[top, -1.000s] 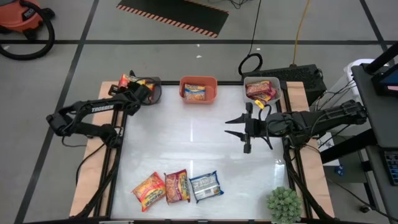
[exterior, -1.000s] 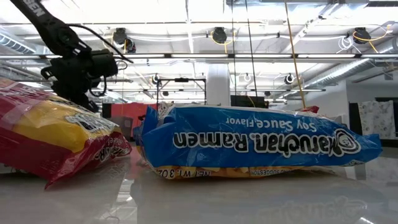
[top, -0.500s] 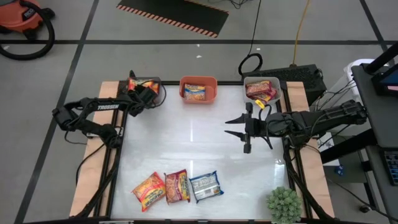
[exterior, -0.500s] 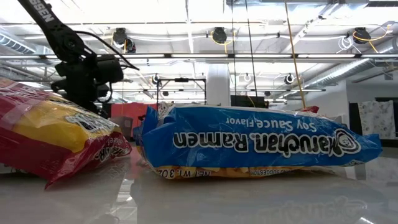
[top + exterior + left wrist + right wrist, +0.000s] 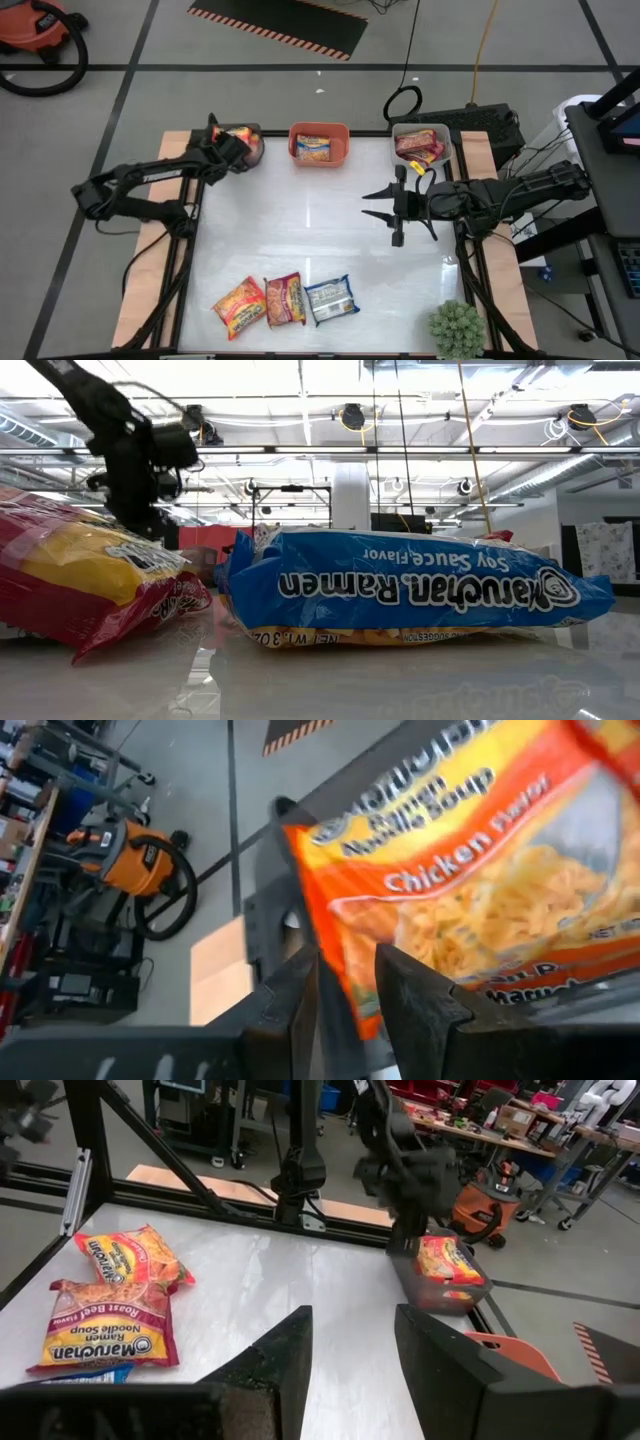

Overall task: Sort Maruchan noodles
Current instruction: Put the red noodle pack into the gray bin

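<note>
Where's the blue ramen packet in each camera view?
High view: the blue packet lies near the table's front edge, rightmost of three in a row.
Low view: it fills the middle.
Left wrist view: not in it; only the orange packet pinched in the left claw.
Right wrist view: a blue sliver at the red packet's edge.
Shared landmark: the red packet right beside it.

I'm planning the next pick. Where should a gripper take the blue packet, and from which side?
The blue packet lies flat beside the red packet. Probably best to come straight down and pinch across its narrower width, toward the end away from its neighbour, which leaves the fingers more room.
</note>
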You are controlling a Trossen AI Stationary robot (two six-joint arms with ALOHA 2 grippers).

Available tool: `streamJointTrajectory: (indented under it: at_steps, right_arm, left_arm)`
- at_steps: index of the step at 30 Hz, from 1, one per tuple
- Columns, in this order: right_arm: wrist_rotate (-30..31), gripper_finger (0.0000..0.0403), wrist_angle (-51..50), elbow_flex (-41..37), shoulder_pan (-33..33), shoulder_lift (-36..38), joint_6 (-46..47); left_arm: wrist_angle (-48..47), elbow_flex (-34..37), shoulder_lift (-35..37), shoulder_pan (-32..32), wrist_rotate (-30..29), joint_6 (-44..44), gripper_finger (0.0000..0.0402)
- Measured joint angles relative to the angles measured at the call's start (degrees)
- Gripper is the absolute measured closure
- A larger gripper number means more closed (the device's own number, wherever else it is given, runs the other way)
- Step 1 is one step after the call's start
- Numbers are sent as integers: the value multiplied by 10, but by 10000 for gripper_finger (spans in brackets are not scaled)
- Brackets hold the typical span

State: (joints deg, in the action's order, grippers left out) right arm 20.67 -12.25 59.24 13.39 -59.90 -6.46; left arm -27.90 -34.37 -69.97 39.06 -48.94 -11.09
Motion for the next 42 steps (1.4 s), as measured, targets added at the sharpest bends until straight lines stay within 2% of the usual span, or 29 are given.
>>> streamJointTrajectory:
  at_steps: [3, 6, 11, 14, 16, 21, 26, 33, 42]
  right_arm:
    - [0, 266, 0, 0, 0, 0, 3]
    - [0, 266, 5, 0, 0, -1, 15]
    - [3, 266, 95, -9, -3, -24, 36]
    - [0, 266, 143, -9, -3, -49, 36]
    - [-2, 266, 166, -9, -3, -66, 34]
    - [-38, 266, 235, -9, -3, -108, 38]
    - [-118, 266, 315, -9, 1, -162, 45]
    - [-119, 266, 337, -1, 19, -233, 118]
    - [-119, 266, 329, 84, 80, -335, 148]
  left_arm:
    - [-38, -16, 55, -13, 18, -5, 292]
    - [-38, -19, 112, -31, 76, 20, 292]
    - [-41, -19, 183, -64, 153, 36, 292]
    - [-43, -19, 205, -88, 216, 36, 292]
    - [-48, -19, 211, -106, 238, 21, 292]
    - [-60, -19, 212, -157, 237, -16, 292]
    - [-78, -19, 211, -224, 237, -76, 292]
    - [-80, -19, 211, -332, 233, -170, 292]
    - [-65, -19, 211, -458, 229, -272, 292]
